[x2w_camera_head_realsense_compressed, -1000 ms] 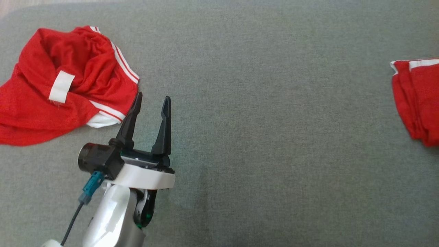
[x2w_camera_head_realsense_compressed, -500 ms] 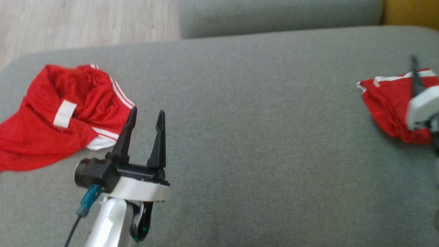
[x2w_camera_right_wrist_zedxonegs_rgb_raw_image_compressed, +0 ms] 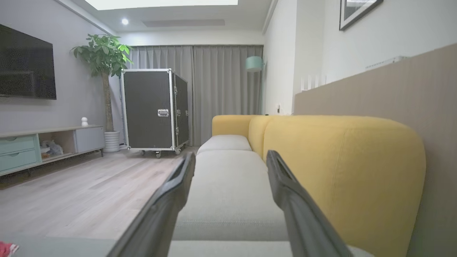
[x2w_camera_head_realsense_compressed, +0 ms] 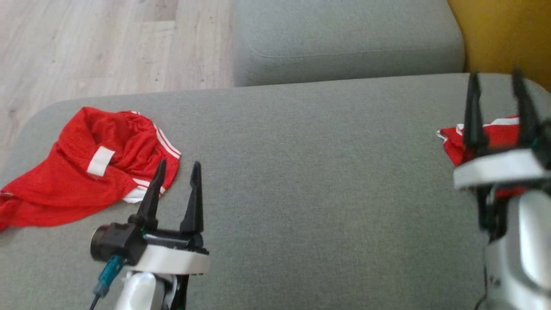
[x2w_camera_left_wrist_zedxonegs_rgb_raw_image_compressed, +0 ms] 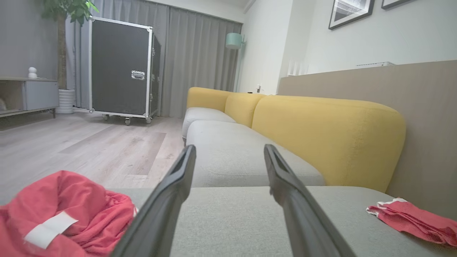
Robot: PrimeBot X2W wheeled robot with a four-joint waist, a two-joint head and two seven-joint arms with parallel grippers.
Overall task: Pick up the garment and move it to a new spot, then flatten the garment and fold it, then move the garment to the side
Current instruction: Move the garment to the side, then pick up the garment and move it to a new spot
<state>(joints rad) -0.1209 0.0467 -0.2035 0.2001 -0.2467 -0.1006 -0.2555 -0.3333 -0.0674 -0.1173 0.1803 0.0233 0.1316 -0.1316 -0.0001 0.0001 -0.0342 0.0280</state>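
Left gripper (x2w_camera_head_realsense_compressed: 179, 165) and right gripper (x2w_camera_head_realsense_compressed: 495, 75): jaws open, empty. Folded garment (x2w_camera_head_realsense_compressed: 499, 132) lies right, crumpled garment (x2w_camera_head_realsense_compressed: 86, 181) left. Judged: side placement done; next, grasp the crumpled garment's near edge.

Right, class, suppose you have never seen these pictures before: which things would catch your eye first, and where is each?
The crumpled red mesh garment with white stripes stands out most, lying at the left end of the grey fabric sofa seat. A smaller folded red garment lies at the right end, partly behind the open right gripper. The open left gripper hovers close by the crumpled one, empty.
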